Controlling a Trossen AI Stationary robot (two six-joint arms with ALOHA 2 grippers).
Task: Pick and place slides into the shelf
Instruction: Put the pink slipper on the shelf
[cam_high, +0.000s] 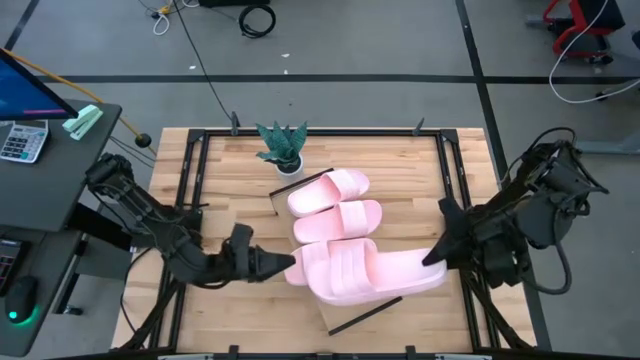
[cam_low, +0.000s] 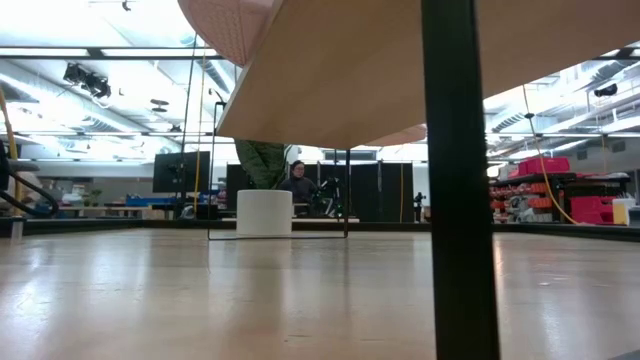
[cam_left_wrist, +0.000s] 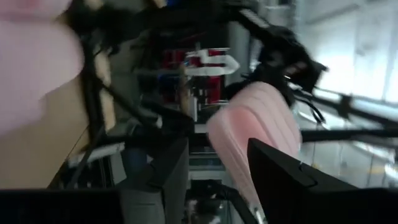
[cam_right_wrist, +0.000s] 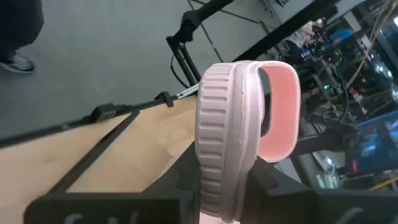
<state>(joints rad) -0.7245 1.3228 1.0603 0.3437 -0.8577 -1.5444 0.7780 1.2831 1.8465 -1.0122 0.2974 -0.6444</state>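
Note:
Four pale pink slides show in the high view. Two slides (cam_high: 335, 205) lie side by side on the light-wood shelf (cam_high: 283, 199), which stands at a slant in the middle of the table. My left gripper (cam_high: 291, 266) comes from the left and is part open at the end of a third slide (cam_high: 335, 266) at the shelf's near part. My right gripper (cam_high: 437, 256) comes from the right and is shut on the fourth slide (cam_high: 405, 274), which partly overlaps the third. In the low view I see the shelf's underside (cam_low: 340, 80) and one black rail (cam_low: 455, 180). My left gripper has nothing between its two parted fingers (cam_left_wrist: 283, 180), coming level from the table's left, along the slide. My right gripper pinches the end of its slide (cam_right_wrist: 225, 180) between both fingers, level from the right. That slide is held roughly flat, its ribbed sole (cam_right_wrist: 224, 124) down and its strap (cam_right_wrist: 280, 106) up.
A small potted plant (cam_high: 283, 150) in a white pot (cam_low: 265, 212) stands at the table's far edge. A black frame (cam_high: 190, 180) runs around the tabletop. A desk with a calculator (cam_high: 22, 140) sits off the left edge. A person (cam_low: 297, 182) sits far behind the table.

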